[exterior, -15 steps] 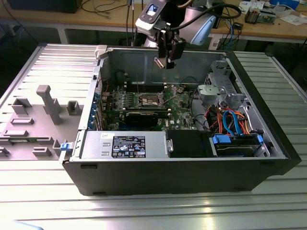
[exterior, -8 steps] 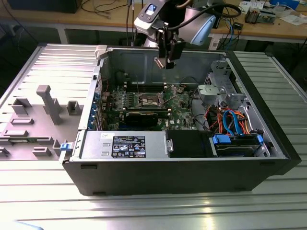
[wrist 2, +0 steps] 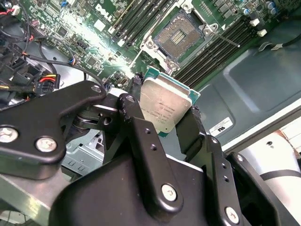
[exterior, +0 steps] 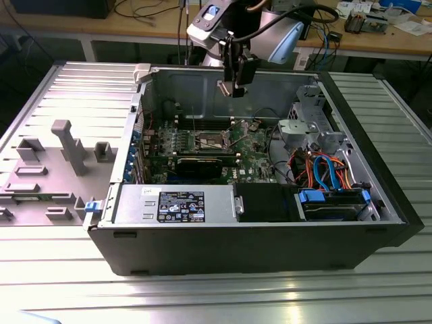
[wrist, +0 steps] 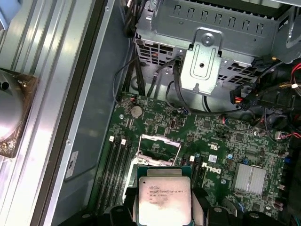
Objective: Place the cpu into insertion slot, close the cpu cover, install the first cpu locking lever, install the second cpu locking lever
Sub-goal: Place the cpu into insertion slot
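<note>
While the gripper (wrist 2: 160, 113) is clamped on the cpu (wrist: 163, 200), pinching it by two opposite edges, treat alignment as the critical part of this step. You have the chip raised inside the open computer case (exterior: 270, 229), above the green circuit board (wrist: 211, 136) and well apart from the insertion slot (wrist 2: 181, 34) (its dark centre lies exposed, with nothing seated in it). Square the chip's edges to the slot's metal rim, hold it level, and lower it slowly; a tilted or offset entry would likely damage the contacts. Stay clear of the memory slots (wrist: 115, 165) beside the socket.
</note>
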Robot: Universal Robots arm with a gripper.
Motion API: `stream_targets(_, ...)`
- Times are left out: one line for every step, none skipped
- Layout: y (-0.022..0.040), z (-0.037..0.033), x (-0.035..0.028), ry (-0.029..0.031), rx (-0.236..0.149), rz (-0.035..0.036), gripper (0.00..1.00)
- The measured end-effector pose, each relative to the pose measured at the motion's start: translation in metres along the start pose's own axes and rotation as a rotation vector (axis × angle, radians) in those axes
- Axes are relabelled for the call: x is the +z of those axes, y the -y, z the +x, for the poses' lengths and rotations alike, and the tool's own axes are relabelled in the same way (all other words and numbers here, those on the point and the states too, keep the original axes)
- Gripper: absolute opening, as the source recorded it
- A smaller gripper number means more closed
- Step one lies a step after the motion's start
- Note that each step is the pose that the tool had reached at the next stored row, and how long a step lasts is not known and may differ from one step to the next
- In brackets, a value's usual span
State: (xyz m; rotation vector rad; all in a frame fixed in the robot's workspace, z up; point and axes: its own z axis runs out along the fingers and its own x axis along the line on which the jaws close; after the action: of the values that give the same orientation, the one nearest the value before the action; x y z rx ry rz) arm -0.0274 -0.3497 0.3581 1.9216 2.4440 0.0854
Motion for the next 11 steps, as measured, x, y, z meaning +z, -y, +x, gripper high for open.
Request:
stream_targets(0.0, 0.0, 0.0, 0.0006, 0.009, 0.0, 0.55)
stream_targets(0.0, 0.0, 0.0, 0.0015, 0.023, -0.0002, 0.55)
stream_targets(0.0, 0.0, 0.0, 0.0019, 0.03, -0.0002, 0.55)
stream_targets(0.0, 0.0, 0.0, 0.0024, 0.037, -0.0003, 0.55)
stream_targets(0.0, 0.0, 0.0, 0.0028, 0.044, -0.0003, 0.55)
stream_targets(0.0, 0.0, 0.0, 0.0033, 0.051, -0.0004, 0.55)
stream_targets(0.0, 0.0, 0.0, 0.0037, 0.058, -0.0005, 0.55)
stream_targets(0.0, 0.0, 0.0, 0.0042, 0.066, -0.0005, 0.55)
stream_targets(0.0, 0.0, 0.0, 0.0046, 0.073, -0.0006, 0.55)
stream_targets(0.0, 0.0, 0.0, 0.0051, 0.08, -0.0006, 0.55)
stream_targets(0.0, 0.0, 0.0, 0.0054, 0.086, -0.0008, 0.55)
